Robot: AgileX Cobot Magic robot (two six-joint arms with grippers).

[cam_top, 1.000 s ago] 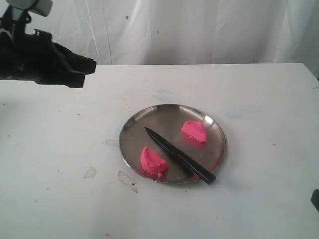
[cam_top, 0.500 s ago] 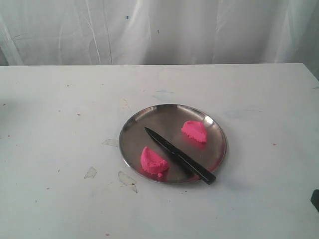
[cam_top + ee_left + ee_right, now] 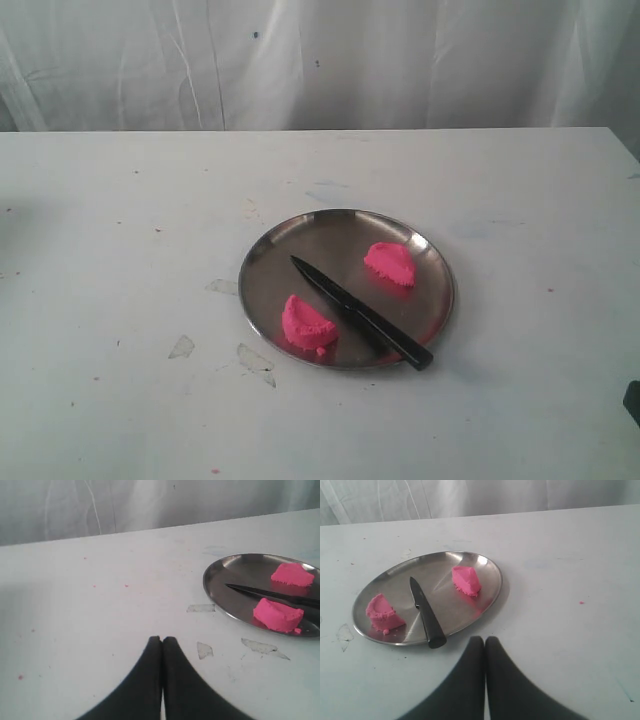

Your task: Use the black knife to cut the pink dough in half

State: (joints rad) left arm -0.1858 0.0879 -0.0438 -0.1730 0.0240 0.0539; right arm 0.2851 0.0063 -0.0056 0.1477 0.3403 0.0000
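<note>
Only wrist views show the left gripper [image 3: 161, 641] and right gripper [image 3: 484, 641] closed, empty; knife [image 3: 360, 312] lies between dough [image 3: 306, 324] halves on plate [image 3: 270, 250].

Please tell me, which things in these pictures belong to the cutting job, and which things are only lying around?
Belong to the job:
- pink dough, two halves, lying apart on the plate
- black knife, lying between them
- steel plate, holding all three

Only lying around:
- torn scraps of clear film on the table
- white curtain behind
</note>
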